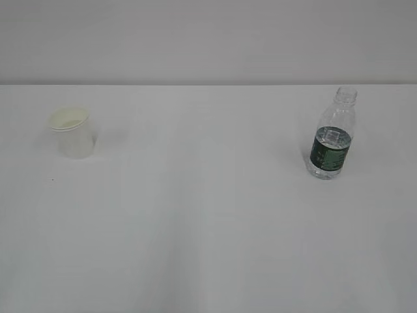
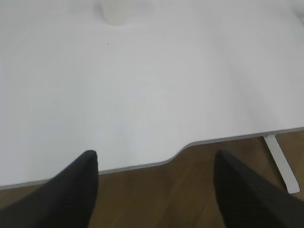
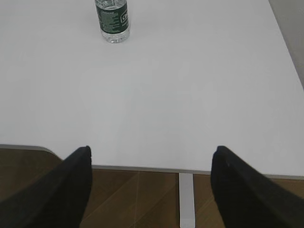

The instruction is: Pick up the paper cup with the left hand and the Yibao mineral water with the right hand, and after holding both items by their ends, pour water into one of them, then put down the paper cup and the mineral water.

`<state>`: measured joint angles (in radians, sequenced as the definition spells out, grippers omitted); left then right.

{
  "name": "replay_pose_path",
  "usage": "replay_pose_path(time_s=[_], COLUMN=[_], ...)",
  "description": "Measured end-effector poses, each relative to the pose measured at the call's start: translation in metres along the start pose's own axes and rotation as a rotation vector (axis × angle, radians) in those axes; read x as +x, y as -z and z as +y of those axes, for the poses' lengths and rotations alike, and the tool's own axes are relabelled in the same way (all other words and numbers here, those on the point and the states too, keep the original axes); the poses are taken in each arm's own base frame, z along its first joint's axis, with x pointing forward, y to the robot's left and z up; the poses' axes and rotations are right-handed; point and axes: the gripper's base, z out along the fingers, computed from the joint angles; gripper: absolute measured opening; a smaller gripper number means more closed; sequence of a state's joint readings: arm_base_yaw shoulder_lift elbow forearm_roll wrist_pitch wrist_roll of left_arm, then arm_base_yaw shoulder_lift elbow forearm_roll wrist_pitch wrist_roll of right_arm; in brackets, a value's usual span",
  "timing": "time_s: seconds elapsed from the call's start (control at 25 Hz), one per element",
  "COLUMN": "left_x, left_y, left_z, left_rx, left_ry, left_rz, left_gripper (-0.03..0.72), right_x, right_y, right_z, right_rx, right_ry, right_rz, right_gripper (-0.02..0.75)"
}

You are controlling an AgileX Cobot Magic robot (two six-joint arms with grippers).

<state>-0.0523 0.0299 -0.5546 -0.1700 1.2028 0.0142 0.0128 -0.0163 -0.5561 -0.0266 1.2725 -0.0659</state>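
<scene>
The white paper cup (image 1: pixel 73 134) stands upright on the white table at the left of the exterior view; its base shows at the top edge of the left wrist view (image 2: pixel 115 13). The Yibao mineral water bottle (image 1: pixel 332 137), clear with a dark green label and no cap, stands upright at the right; its lower part shows at the top of the right wrist view (image 3: pixel 112 21). My left gripper (image 2: pixel 154 164) is open and empty, back over the table's front edge. My right gripper (image 3: pixel 151 159) is open and empty, also over the front edge. Neither gripper shows in the exterior view.
The white table (image 1: pixel 208 228) runs to a pale wall at the back. Its front edge has a curved cut-out (image 2: pixel 180 151). Below it lie brown wood floor (image 3: pixel 142 199) and a white table leg (image 3: pixel 186 199), which also shows in the left wrist view (image 2: pixel 280 161).
</scene>
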Motion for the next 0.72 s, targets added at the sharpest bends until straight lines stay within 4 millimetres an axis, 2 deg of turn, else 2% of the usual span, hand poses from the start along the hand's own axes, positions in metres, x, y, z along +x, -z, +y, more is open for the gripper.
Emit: replay_pose_path(time_s=[0.72], left_x=[-0.0001], left_y=[0.0020], left_z=[0.0027], left_rx=[-0.031], left_ry=[-0.015], left_rz=[-0.044], left_gripper=[0.497], right_x=[-0.0017], right_y=[-0.0025], right_z=[-0.0004], right_rx=[0.006], right_ry=[0.003], right_rz=[-0.025], right_gripper=[0.590])
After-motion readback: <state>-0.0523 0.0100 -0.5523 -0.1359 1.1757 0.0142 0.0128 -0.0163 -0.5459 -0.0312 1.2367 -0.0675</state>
